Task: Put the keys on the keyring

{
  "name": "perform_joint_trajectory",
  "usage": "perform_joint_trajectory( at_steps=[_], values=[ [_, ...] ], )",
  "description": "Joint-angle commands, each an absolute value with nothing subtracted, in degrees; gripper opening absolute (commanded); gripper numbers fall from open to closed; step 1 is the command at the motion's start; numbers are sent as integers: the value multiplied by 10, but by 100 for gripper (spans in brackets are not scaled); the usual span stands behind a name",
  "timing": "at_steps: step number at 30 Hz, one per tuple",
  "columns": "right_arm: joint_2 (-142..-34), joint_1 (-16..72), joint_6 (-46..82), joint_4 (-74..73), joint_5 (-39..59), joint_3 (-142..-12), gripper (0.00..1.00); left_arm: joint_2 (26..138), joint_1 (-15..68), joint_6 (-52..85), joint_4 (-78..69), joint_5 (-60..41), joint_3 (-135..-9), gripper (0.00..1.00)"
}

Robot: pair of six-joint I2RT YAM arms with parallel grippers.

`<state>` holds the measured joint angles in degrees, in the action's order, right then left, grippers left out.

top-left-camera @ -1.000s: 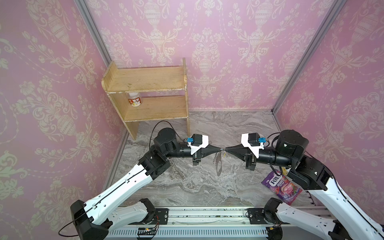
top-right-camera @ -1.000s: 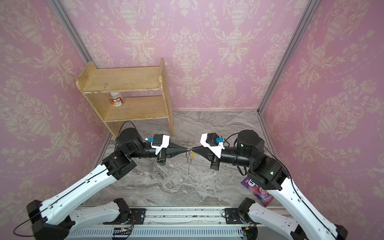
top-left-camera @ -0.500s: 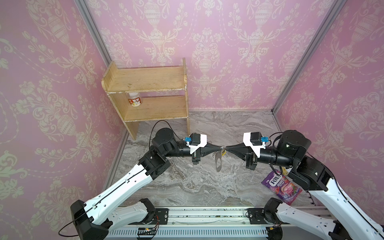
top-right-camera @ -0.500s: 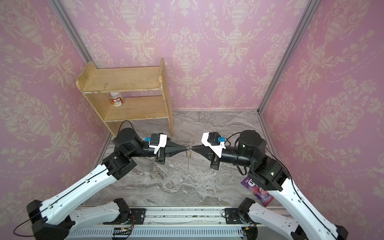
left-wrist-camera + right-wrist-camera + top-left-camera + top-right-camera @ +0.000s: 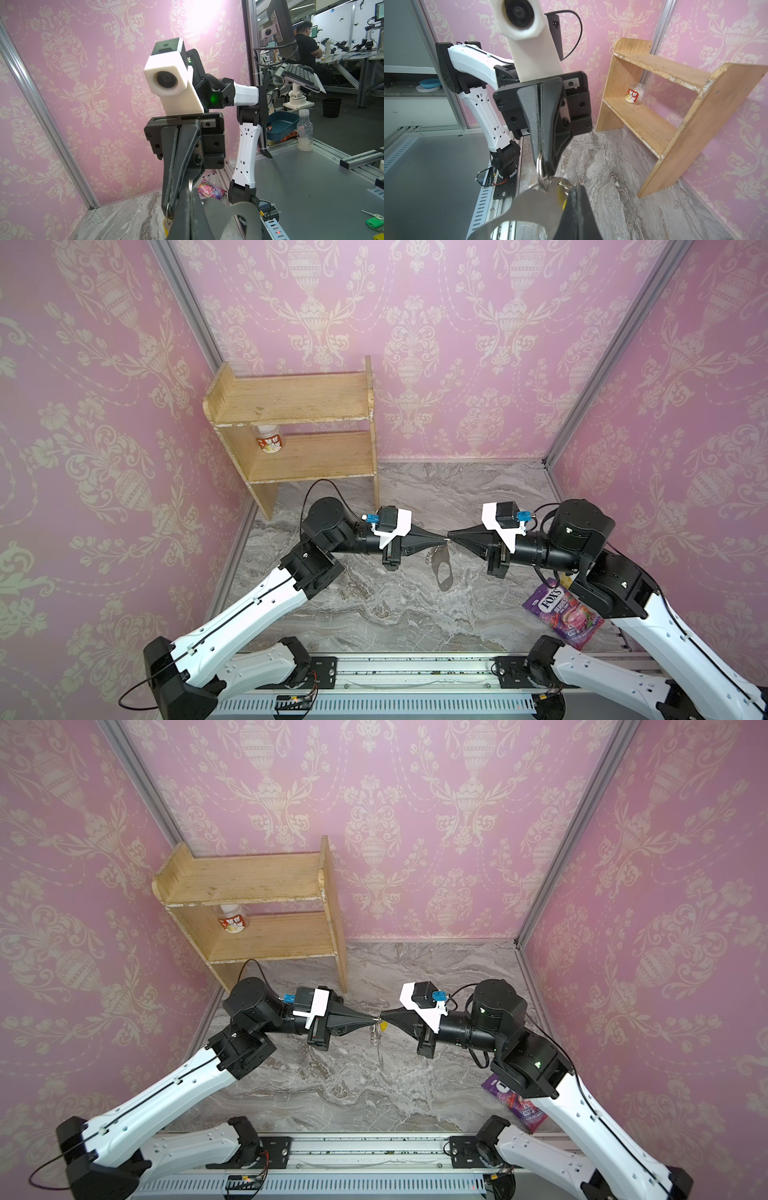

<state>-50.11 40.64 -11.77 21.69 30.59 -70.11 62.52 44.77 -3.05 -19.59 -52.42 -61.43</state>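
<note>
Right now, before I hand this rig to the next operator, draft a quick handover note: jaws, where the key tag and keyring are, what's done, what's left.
Left gripper: jaws shut on the keyring at its metal ring; the grey fob hangs free above the table.
Right gripper: jaws shut on the yellow key tag, tip to tip with the left.
Done: both pieces are lifted and brought together in mid-air.
Left: the views do not show whether the tag's loop is on the ring. Check, thread it if not, then release.
</note>
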Motion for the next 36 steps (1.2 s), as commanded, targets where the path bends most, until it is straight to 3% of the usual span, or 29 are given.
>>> perform_joint_trajectory(
  at_steps=[1, 9, 19, 36],
  values=[
    [-482, 406, -110, 217, 304, -695, 0, 618, 449, 13, -259, -501, -599, 0],
    [-431, 404, -95, 204, 303, -680, 0, 685, 405, 305, -594, -490, -553, 0],
    [-422, 404, -65, 107, 305, -641, 0, 740, 406, 445, -765, -484, -561, 0],
    [-459, 411, -30, 20, 265, -638, 0, 695, 436, 294, -642, -456, -510, 0]
  ],
)
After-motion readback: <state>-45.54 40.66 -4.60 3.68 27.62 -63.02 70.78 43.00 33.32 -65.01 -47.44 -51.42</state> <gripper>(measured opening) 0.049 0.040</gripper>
